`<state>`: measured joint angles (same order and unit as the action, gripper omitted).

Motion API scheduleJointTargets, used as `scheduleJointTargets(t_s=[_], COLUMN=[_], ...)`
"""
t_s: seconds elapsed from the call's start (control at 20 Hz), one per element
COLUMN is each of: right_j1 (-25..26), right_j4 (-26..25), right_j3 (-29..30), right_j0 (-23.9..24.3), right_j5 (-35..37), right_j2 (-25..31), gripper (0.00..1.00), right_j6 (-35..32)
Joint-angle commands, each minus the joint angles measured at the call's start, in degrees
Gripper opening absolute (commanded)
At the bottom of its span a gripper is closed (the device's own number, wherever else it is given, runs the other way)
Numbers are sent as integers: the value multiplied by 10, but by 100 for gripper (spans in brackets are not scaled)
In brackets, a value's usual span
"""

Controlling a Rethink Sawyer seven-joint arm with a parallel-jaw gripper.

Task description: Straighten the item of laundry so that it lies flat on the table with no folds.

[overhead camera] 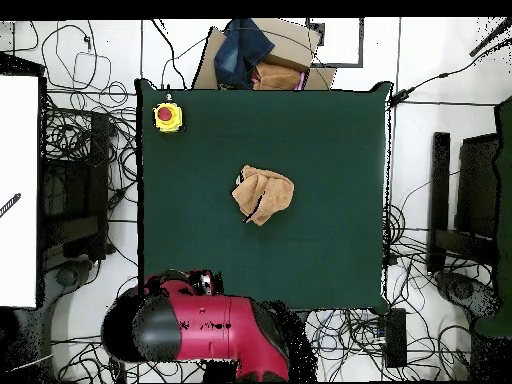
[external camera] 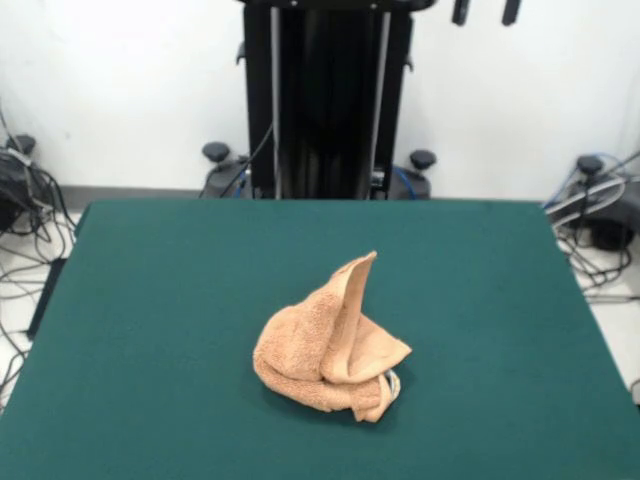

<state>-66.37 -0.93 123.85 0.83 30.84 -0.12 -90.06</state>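
The peach-orange towel (external camera: 330,350) lies crumpled in a heap near the middle of the dark green table (external camera: 150,300). One corner stands up in a peak and folds overlap below it. A small white tag (external camera: 392,382) shows at its front right edge. In the overhead view the towel (overhead camera: 263,193) is a bunched lump at the centre of the table (overhead camera: 330,150). My gripper (external camera: 485,10) shows only as two dark fingertips at the top edge, drawn back high above the table's far right, spread apart and empty. The red arm (overhead camera: 200,330) rests folded at its base.
A red button on a yellow box (overhead camera: 168,116) sits at one table corner. The black pedestal (external camera: 325,100) stands behind the table's far edge. A cardboard box with clothes (overhead camera: 262,55) lies beyond the opposite edge. Cables cover the floor around the table.
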Motion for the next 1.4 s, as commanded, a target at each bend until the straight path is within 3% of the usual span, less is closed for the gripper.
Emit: scheduleJointTargets(t_s=[0.05,1.05,1.4], right_j1=[68,182,221], right_j4=[-38,-123,-145], right_j3=[33,28,8], right_j0=[32,106,120], right_j5=[-82,-241,-257], right_j2=[12,35,42], gripper=[100,100,100], right_j6=[-63,-56,-55])
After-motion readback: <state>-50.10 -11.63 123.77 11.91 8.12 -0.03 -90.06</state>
